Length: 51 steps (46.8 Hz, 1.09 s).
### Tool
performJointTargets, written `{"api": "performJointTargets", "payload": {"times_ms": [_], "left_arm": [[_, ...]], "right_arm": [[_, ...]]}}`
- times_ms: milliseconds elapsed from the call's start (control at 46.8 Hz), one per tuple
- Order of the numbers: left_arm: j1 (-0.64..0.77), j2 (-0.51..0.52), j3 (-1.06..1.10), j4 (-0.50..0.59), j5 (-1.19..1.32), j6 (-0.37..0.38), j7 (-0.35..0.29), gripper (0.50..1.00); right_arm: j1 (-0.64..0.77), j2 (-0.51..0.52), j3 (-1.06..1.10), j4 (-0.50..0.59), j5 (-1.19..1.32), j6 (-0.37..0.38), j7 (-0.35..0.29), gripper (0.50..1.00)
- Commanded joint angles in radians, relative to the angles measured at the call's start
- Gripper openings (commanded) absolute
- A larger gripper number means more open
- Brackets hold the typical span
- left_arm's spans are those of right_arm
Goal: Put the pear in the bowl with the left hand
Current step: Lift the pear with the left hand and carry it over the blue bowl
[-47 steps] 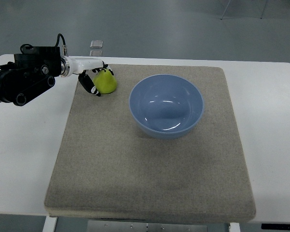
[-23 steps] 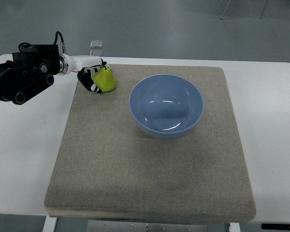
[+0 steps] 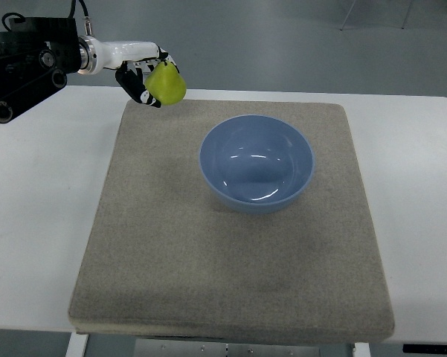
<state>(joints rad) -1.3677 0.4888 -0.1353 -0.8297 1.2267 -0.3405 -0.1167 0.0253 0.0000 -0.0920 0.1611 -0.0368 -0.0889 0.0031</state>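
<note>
A white counter (image 3: 37,223) fills most of the frame, running from the left edge to the right edge, with grey floor (image 3: 283,37) showing along the top. On the counter lies a large square grey-brown mat (image 3: 208,275) that covers the middle of the frame, from just below the counter's far edge down to near the bottom of the picture.

A blue bowl (image 3: 256,172) stands upright on the mat, in the upper centre of the frame, a little right of the middle. Its inside is bare and glossy, with light reflecting off the bottom.

The left arm (image 3: 26,63) comes in from the upper left corner, a black block with a cable on top, leading into a white wrist section. At its end the left hand (image 3: 145,74) sits in the upper left of the frame, over the mat's far left corner. Its dark fingers (image 3: 137,88) are curled around a yellow-green pear (image 3: 166,84), clamped on it. The pear is held up off the mat, up and to the left of the bowl and well apart from it.
</note>
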Motion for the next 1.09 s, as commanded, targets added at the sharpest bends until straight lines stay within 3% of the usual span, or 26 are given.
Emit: {"api": "performJointTargets", "payload": {"times_ms": [0, 107, 256, 470, 769, 833, 876, 1004, 1068], "left_arm": [[-0.047, 0.019, -0.017, -0.052, -0.056, -0.072, 0.000, 0.500], [-0.077, 0.020, -0.020, -0.123, -0.075, -0.129, 0.002, 0.500], [-0.074, -0.007, -0.018, -0.229, -0.059, -0.140, 0.012, 0.500], [-0.057, -0.098, -0.017, -0.240, -0.050, -0.141, 0.019, 0.500], [-0.019, -0.133, -0.004, -0.243, -0.049, -0.141, 0.019, 0.500], [-0.016, -0.134, 0.000, -0.244, -0.049, -0.141, 0.019, 0.745], [-0.010, -0.134, 0.000, -0.243, -0.049, -0.141, 0.019, 0.846], [0.002, -0.134, 0.006, -0.243, -0.050, -0.141, 0.019, 0.898], [0.007, -0.134, 0.019, -0.243, -0.050, -0.141, 0.019, 0.962]], "right_arm": [[0.001, 0.000, 0.000, 0.000, 0.000, 0.000, 0.000, 0.924], [-0.001, 0.000, 0.000, 0.000, 0.000, 0.000, 0.000, 0.924], [-0.001, 0.000, 0.000, 0.000, 0.000, 0.000, 0.000, 0.924], [0.001, 0.000, 0.000, 0.000, 0.000, 0.000, 0.000, 0.926], [0.001, 0.000, 0.000, 0.000, 0.000, 0.000, 0.000, 0.926], [0.001, 0.000, 0.000, 0.000, 0.000, 0.000, 0.000, 0.924], [-0.001, 0.000, 0.000, 0.000, 0.000, 0.000, 0.000, 0.924], [0.001, 0.000, 0.000, 0.000, 0.000, 0.000, 0.000, 0.924], [-0.001, 0.000, 0.000, 0.000, 0.000, 0.000, 0.000, 0.924]]}}
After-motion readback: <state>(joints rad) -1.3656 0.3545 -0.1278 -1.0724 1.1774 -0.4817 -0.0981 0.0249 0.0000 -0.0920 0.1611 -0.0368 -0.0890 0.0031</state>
